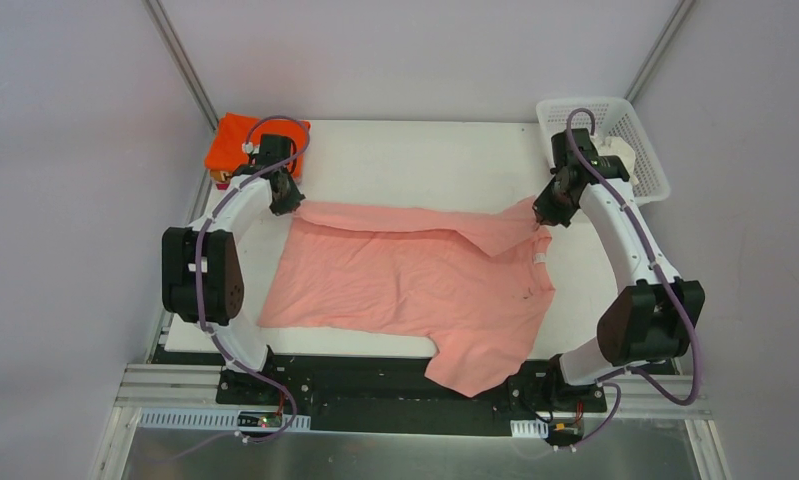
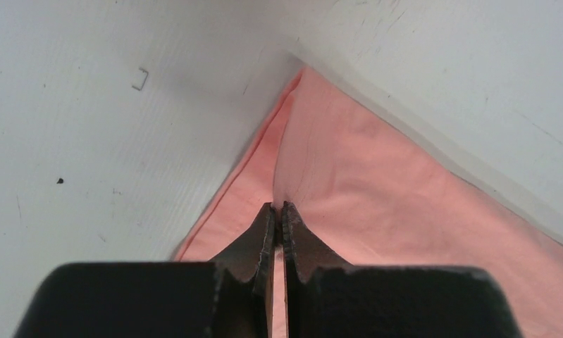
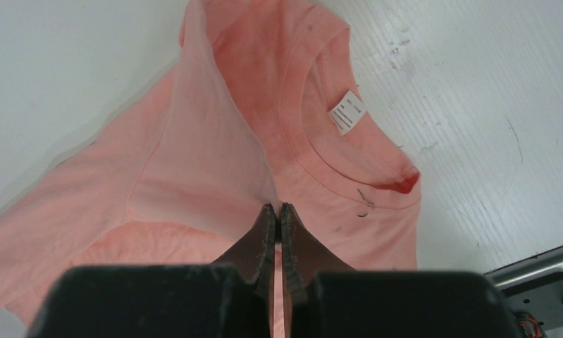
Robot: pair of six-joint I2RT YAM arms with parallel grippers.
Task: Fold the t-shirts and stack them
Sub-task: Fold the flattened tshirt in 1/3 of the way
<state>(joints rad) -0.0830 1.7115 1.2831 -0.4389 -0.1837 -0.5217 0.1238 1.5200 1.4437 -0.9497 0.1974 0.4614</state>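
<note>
A salmon pink t-shirt (image 1: 415, 290) lies spread over the white table, one sleeve hanging over the near edge. My left gripper (image 1: 286, 200) is shut on its far left corner; the pinched fabric shows in the left wrist view (image 2: 349, 176) ahead of the gripper (image 2: 279, 205). My right gripper (image 1: 552, 212) is shut on the far right part of the shirt, near the collar. In the right wrist view the gripper (image 3: 277, 208) pinches a raised fold of the shirt (image 3: 194, 176), with the collar and white label to the right. A folded orange t-shirt (image 1: 237, 140) lies at the far left corner.
A white plastic lattice basket (image 1: 615, 130) stands at the far right corner of the table (image 1: 425, 160). Grey walls close in on both sides. A metal frame rail (image 3: 539, 260) runs along the table's edge in the right wrist view.
</note>
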